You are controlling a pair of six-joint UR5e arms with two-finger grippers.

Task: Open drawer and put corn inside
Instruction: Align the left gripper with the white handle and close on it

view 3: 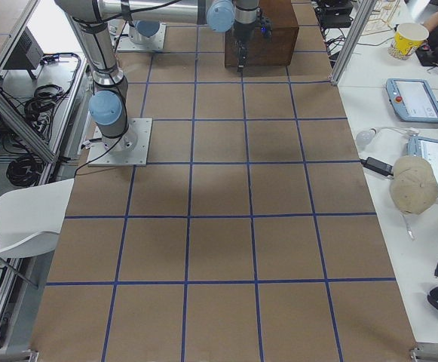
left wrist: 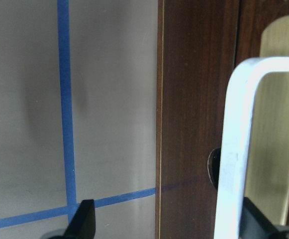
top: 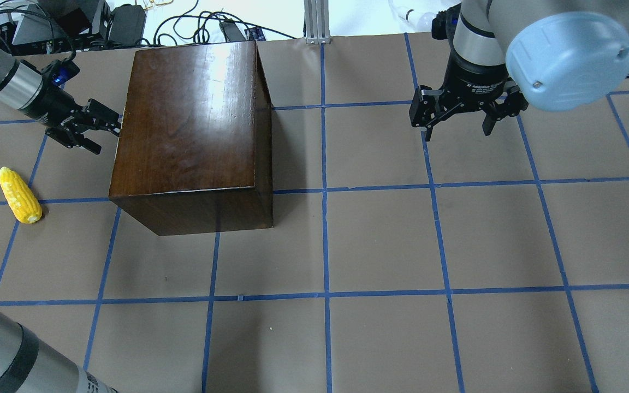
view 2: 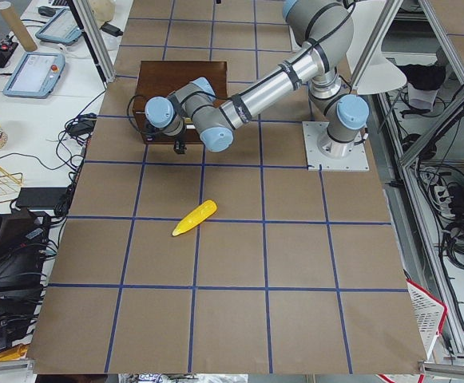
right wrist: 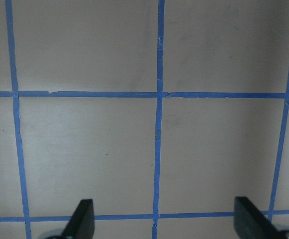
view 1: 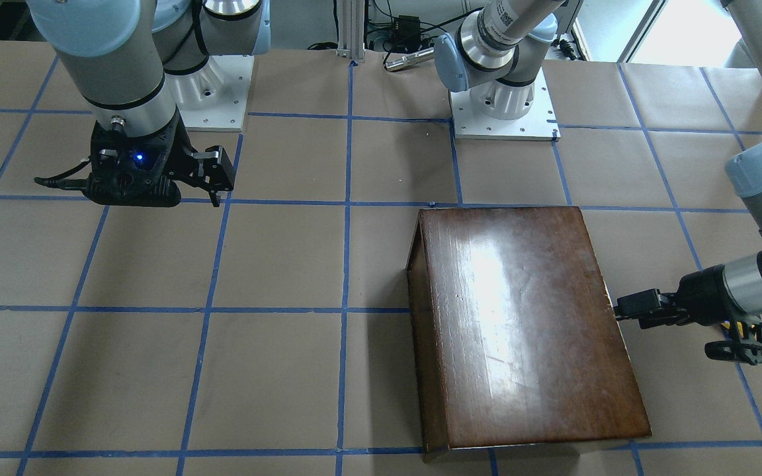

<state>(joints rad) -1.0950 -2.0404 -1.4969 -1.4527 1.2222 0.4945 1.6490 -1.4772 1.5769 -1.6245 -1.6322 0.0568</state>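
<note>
Drawer (left wrist: 199, 99) shut, corn (top: 19, 195) left out on the bench (top: 380, 240).
Left hand (top: 106, 134) is held wide open at the drawer handle (left wrist: 239, 149), nothing gripped; right hand (top: 456, 131) is spread empty over the bench's right half; corn is laid near its left edge.

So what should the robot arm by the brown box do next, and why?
Probably close the left gripper on the pale handle: its open fingers seem to straddle it, the drawer looks shut, and the corn lies on the table.
</note>
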